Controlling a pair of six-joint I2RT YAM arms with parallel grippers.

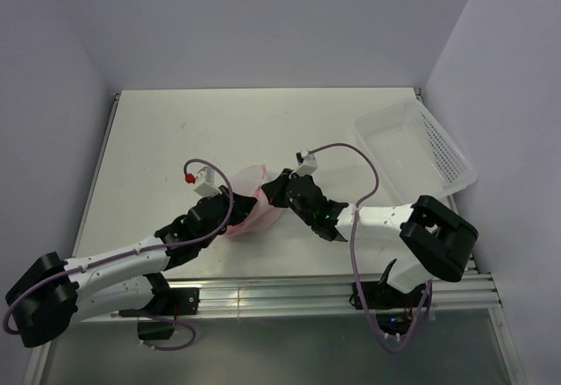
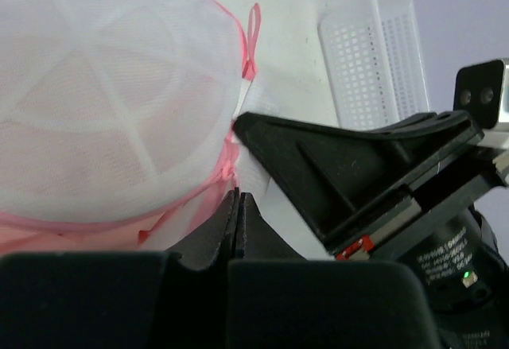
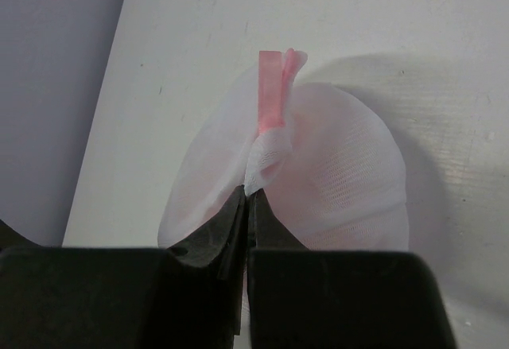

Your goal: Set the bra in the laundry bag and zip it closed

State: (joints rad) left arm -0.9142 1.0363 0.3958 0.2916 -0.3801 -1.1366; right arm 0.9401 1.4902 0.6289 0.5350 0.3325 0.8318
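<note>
Closest, left gripper (image 2: 237, 206) pinched laundry bag (image 2: 103, 95) rim, right gripper (image 3: 246, 206) clamped its mesh. Bra (image 3: 342, 182) looked inside, so zipping was next, pulling along rim.

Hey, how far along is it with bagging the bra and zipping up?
Looks done: the soft light-pink bra shows through the round white mesh laundry bag with pink zipper rim. In hand: the right gripper pinches the mesh by a pink tab; the left gripper has jaws shut at the rim. Remaining: zipping, whose state I cannot tell.
</note>
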